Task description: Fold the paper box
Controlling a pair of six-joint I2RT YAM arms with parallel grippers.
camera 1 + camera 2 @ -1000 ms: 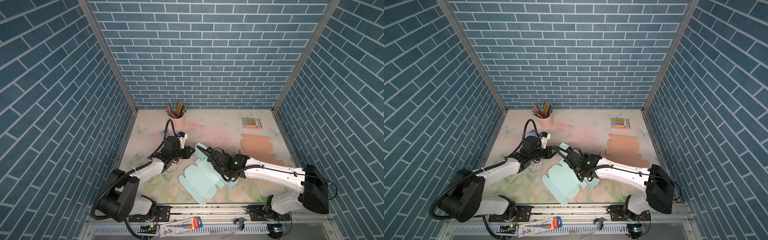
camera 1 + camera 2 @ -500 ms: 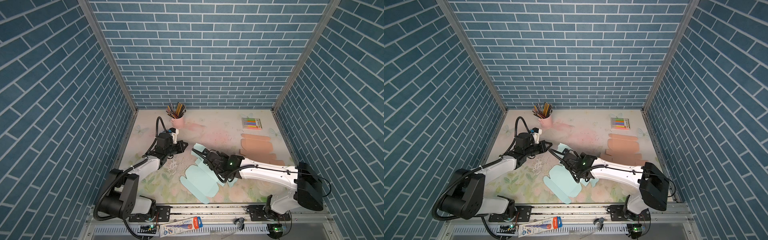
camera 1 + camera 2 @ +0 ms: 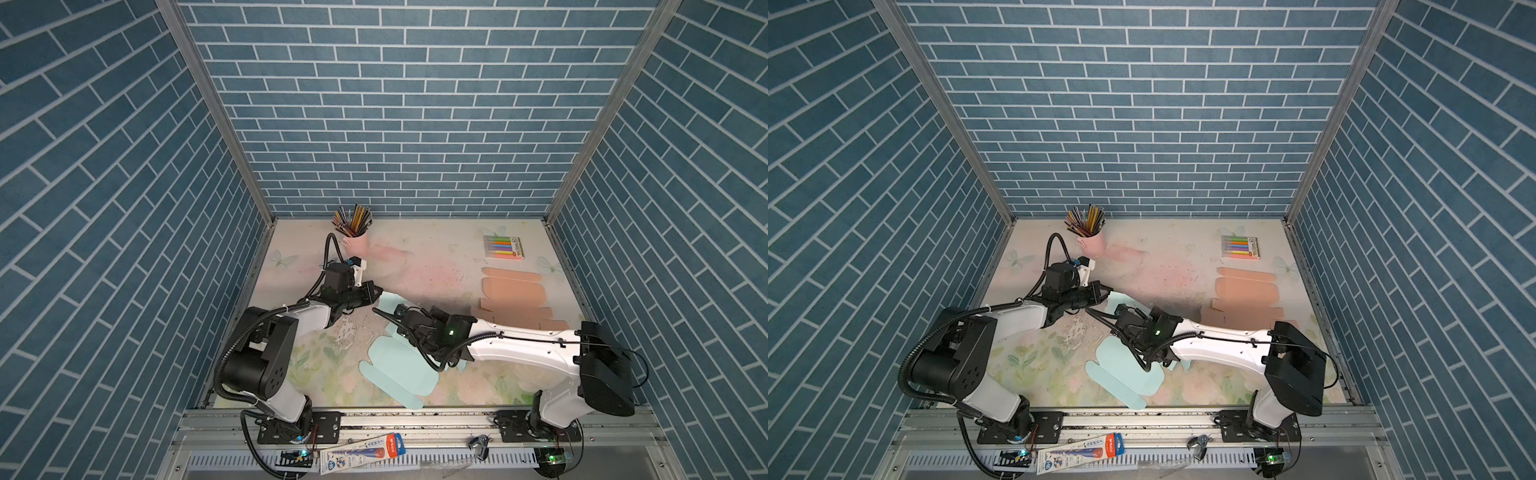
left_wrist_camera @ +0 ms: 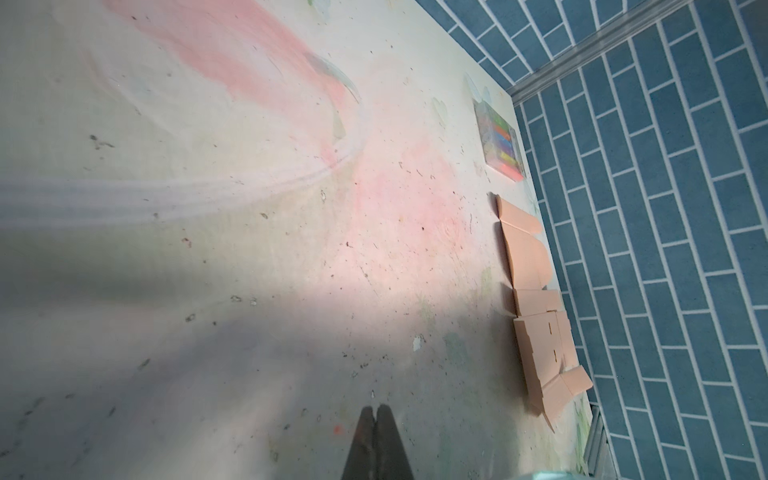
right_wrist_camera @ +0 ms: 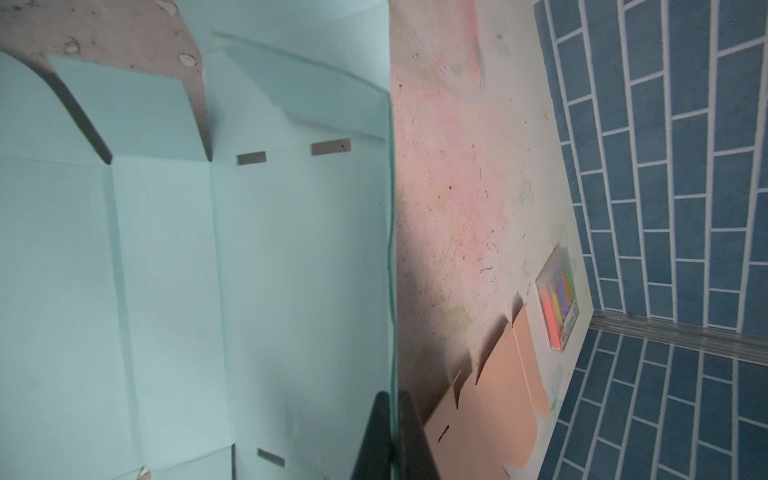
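Note:
The paper box (image 3: 399, 372) is a light teal die-cut sheet, lying mostly flat near the table's front middle in both top views (image 3: 1123, 370). My right gripper (image 3: 400, 312) reaches in from the right and is shut on one side panel. In the right wrist view that panel's edge (image 5: 390, 249) stands up between the fingertips, with the right gripper (image 5: 392, 399) closed on it. My left gripper (image 3: 378, 290) is shut and empty, just left of the raised teal flap (image 3: 390, 301). In the left wrist view the left gripper (image 4: 376, 409) hovers over bare table.
A salmon cardboard blank (image 3: 513, 291) lies at the right. Behind it is a marker pack (image 3: 503, 247). A pink cup of pencils (image 3: 355, 243) stands at the back, close behind my left wrist. Blue brick walls enclose three sides.
My left wrist has drawn back toward the pencil cup with its gripper still shut. The right gripper keeps its hold, and the teal sheet has shifted slightly to the left.

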